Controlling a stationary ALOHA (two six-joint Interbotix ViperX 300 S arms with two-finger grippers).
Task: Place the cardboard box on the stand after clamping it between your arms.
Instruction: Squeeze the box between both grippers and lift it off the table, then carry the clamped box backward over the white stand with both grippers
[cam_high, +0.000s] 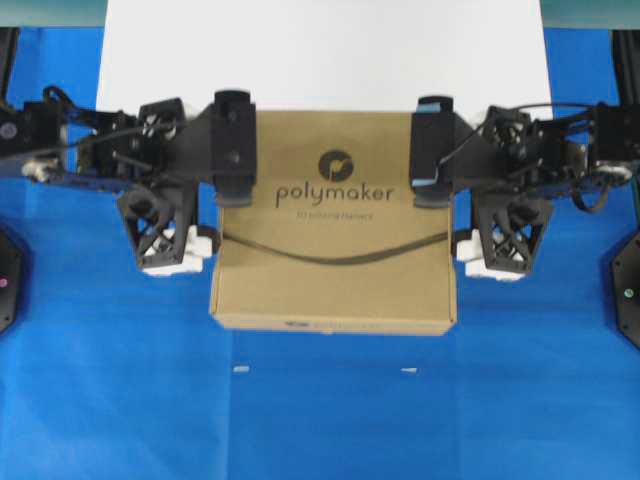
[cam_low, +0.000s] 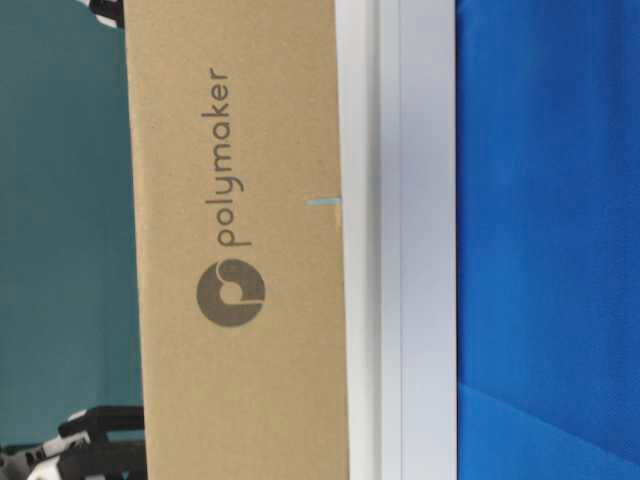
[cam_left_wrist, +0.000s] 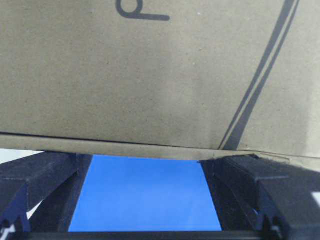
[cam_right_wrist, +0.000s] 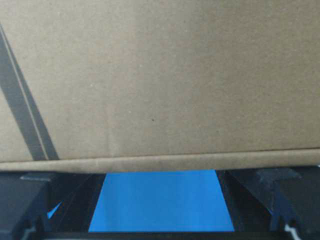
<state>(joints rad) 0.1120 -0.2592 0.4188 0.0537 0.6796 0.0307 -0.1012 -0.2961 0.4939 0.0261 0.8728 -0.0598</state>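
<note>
My cardboard box (cam_high: 335, 235) is showing plain kraft brown, carrying a dark grey "polymaker" logo and a thin dark curved line running from nine to three o'clock. The stand (cam_high: 320, 50) at twelve is looking white. My black lattice grippers, left (cam_high: 160, 235) and right (cam_high: 510, 235), are wearing small white parts over the blue cloth (cam_high: 320, 420).

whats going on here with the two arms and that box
Two black robot arms are squeezing a flat brown cardboard box printed with "polymaker" between them, one on each side. The left gripper and right gripper both have their jaws wide open, pressing against the box's side edges rather than pinching it. The box's far edge overlaps the white rectangular stand in the overhead view, while its near part is over the blue table cover. Whether it already rests on the stand is unclear.
</note>
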